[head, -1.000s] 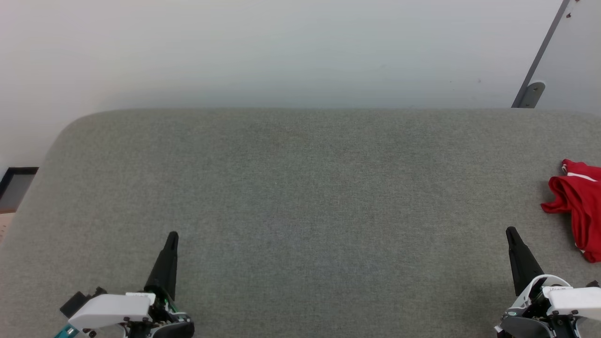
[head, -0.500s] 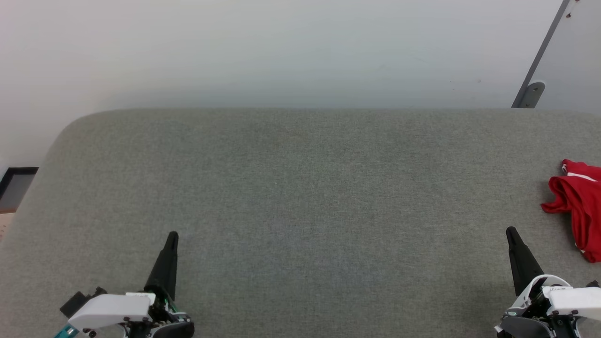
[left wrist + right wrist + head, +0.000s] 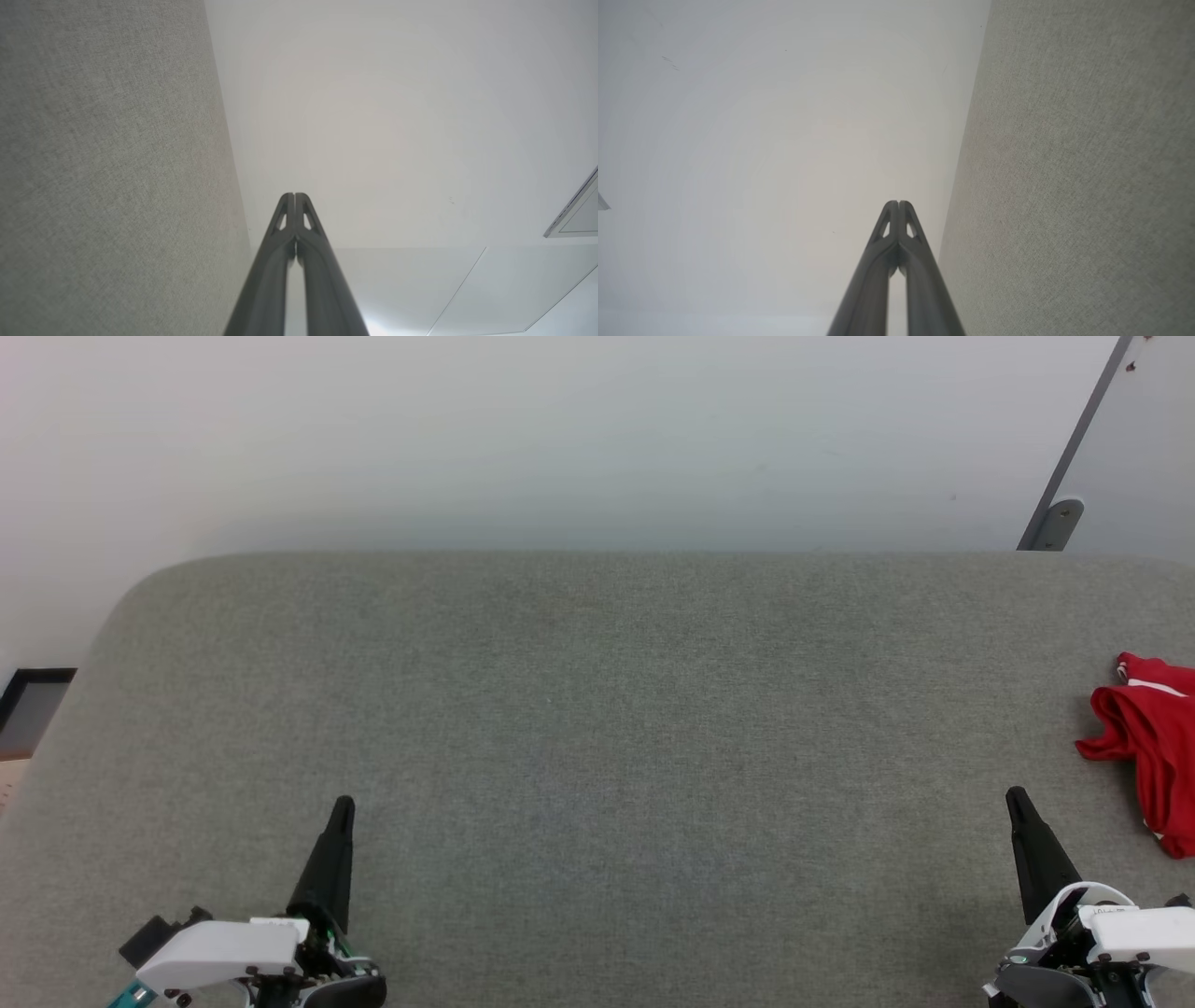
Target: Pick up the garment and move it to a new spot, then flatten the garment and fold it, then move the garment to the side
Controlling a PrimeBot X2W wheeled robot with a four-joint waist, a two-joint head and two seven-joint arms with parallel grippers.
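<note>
From here I have the garment (image 3: 1150,747) on the table (image 3: 597,709) at its right edge, just right of my right fingers (image 3: 1024,819), with my left fingers (image 3: 337,829) well apart toward the near-left corner.

Head view: high up, wide, facing forward and down over the grey table (image 3: 597,709) to the white wall (image 3: 560,439). Left wrist view: low, close, rolled sideways, looks along the left claw (image 3: 295,195) at the wall, table on its left. Right wrist view: mirrored along the right claw (image 3: 899,202), table on its right. All three share the table and wall.
</note>
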